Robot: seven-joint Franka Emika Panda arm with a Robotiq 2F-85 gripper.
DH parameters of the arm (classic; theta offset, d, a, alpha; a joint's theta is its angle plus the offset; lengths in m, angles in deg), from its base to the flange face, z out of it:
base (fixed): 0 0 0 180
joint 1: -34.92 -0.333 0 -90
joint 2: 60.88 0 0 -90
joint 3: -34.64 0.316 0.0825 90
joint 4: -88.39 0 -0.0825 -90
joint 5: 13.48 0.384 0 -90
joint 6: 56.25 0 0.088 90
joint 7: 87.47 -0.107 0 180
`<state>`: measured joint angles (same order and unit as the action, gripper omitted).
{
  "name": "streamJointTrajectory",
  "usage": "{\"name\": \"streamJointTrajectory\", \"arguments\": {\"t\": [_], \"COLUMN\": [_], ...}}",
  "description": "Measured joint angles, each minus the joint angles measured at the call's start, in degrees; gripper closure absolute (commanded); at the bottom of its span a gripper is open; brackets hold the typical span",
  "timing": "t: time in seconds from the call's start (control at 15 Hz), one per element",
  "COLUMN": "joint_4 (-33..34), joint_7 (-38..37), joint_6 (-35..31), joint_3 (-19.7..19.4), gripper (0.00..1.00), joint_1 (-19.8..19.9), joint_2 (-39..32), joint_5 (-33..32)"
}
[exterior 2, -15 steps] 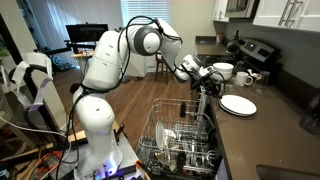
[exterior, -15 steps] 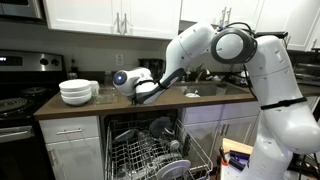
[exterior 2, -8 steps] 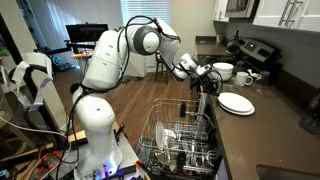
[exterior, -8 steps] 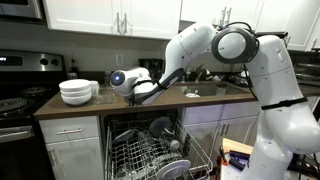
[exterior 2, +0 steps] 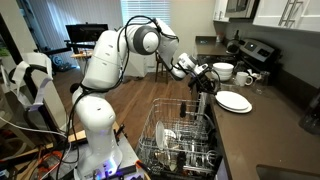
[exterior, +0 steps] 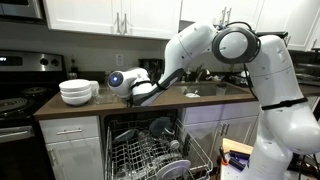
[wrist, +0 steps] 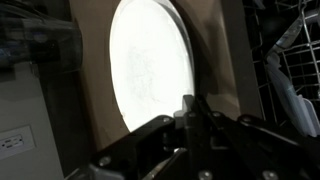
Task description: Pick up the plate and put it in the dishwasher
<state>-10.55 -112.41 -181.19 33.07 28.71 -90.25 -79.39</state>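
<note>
The plate (exterior 2: 235,101) is flat, round and white, and rests on the brown counter next to the open dishwasher (exterior 2: 180,140). It fills the upper wrist view (wrist: 150,65). My gripper (exterior 2: 207,85) reaches over the counter, and its two fingers are pressed together on the plate's near rim (wrist: 190,108). In an exterior view the gripper (exterior: 138,91) hides the plate. The dishwasher's wire rack (exterior: 145,155) is pulled out below the counter and holds several dishes.
A stack of deep white bowls (exterior: 76,92) (exterior 2: 222,71) and mugs (exterior 2: 246,78) stand on the counter towards the black stove (exterior: 15,100). The dishwasher rack's tines show at the right of the wrist view (wrist: 290,60). White cabinets hang above.
My gripper and the plate have shifted together a little along the counter, towards the stove side. The arm's pose is otherwise the same.
</note>
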Motion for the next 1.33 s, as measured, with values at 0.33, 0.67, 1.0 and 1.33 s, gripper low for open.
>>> {"name": "streamJointTrajectory", "arguments": {"t": [0.33, 0.67, 1.0, 1.33], "joint_4": [-0.6, -0.8, -0.9, -1.1], "joint_7": [0.0, 0.0, 0.0, 0.0], "joint_6": [0.0, 0.0, 0.0, 0.2], "joint_3": [-0.5, -1.2, -1.4, -1.5], "gripper": [0.78, 0.89, 0.96, 0.97], "joint_1": [0.2, 0.4, 0.7, 0.6], "joint_2": [0.0, 0.0, 0.1, 1.3], "joint_5": [0.0, 0.0, -0.2, -2.7]}}
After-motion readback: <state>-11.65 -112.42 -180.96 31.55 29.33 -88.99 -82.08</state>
